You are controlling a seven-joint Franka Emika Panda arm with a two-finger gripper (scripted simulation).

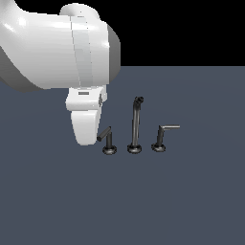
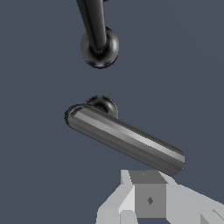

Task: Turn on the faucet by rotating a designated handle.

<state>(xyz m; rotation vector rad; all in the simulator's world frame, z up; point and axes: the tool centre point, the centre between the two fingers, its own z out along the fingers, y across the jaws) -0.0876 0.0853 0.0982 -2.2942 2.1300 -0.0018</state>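
The faucet is a dark shiny set: a tall spout (image 1: pixel 135 125) with a bent tip stands between two L-shaped levers. On the exterior view's left is the handle (image 1: pixel 109 140), with an upright stem, round base and a bar pointing toward my gripper (image 1: pixel 88 139). In the wrist view the handle's bar (image 2: pixel 124 139) lies slantwise just beyond my fingertips (image 2: pixel 146 181), its base (image 2: pixel 103 105) behind it. The gripper's fingers appear shut, holding nothing, right beside the bar's free end. I cannot tell whether they touch it.
The other lever (image 1: pixel 161 137), with a leaning stem and a thin bar, stands on the exterior view's right of the spout. The spout's base (image 2: pixel 100 49) shows beyond the handle in the wrist view. A flat dark grey floor (image 1: pixel 143 201) lies all around.
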